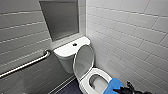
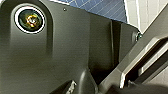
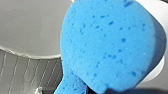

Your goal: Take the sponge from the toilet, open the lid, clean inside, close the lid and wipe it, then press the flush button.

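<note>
The white toilet (image 1: 83,86) stands in the corner against the tiled walls. Its oval lid (image 1: 83,61) is raised and leans back against the tank (image 1: 66,51). The small dark flush button (image 1: 74,44) sits in the middle of the tank's top. The white ring seat (image 1: 101,73) is down around the open bowl. My right gripper (image 1: 124,90) is shut on the bright blue sponge (image 1: 113,86), just beside the seat's near right rim. In the right wrist view the sponge (image 3: 107,45) looms large in front of a curved white part of the toilet (image 3: 30,25).
A metal grab bar (image 1: 25,65) runs along the grey tiled wall at left. A grey panel (image 1: 61,18) hangs above the tank. White wall tiles (image 1: 130,37) close in on the right. Dark blue floor (image 1: 71,88) lies left of the bowl.
</note>
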Controlling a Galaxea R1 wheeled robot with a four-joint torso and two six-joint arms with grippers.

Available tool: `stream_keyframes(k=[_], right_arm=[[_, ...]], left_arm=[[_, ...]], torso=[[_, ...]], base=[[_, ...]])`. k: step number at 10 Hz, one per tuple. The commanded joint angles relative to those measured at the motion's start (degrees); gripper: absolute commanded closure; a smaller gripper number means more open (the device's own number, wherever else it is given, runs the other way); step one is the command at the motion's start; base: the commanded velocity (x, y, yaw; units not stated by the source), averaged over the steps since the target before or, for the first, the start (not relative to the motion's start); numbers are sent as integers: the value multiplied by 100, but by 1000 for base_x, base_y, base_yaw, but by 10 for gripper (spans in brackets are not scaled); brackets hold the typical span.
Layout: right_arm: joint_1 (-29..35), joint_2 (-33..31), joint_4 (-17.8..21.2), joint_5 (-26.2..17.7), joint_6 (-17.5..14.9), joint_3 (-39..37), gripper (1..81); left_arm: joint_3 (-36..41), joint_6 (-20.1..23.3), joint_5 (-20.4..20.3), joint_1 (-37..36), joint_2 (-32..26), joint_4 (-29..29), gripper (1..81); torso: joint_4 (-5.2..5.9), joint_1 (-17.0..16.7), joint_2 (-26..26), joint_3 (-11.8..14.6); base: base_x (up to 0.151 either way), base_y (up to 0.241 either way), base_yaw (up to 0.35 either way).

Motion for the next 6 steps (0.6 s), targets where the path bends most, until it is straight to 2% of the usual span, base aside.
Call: stream_keyframes(k=[1, 4, 5, 6], right_arm=[[1088, 340, 389, -637, 4, -641, 811], [1396, 1086, 450, -874, 30, -1475, 811], [1458, 1236, 450, -892, 65, -1651, 811], [1528, 1351, 450, -901, 91, -1801, 811]], left_arm=[[16, -6, 75, 5, 23, 68, 10], [-229, 2, 75, 93, 137, 103, 10], [-344, 80, 75, 216, 181, 120, 10], [-362, 265, 75, 365, 190, 174, 10]], torso=[[0, 0, 0, 0], [0, 0, 0, 0], [0, 0, 0, -160], [0, 0, 0, -206]], base=[[0, 0, 0], [0, 0, 0], [0, 0, 0], [0, 0, 0]])
